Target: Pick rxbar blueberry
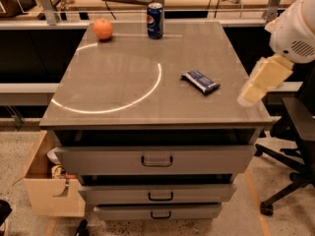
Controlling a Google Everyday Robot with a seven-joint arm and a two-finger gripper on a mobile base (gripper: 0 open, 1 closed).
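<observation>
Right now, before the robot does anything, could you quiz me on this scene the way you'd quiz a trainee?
1. True or false: the rxbar blueberry lies flat on the cabinet top, and the gripper is not touching it.
2. What stands near the orange at the back? A) a Pepsi can B) a mug C) a bottle
3. Fill in: as the camera sees it, the gripper hangs at the cabinet top's ____ edge.

Key: 1 true; 2 A; 3 right.
</observation>
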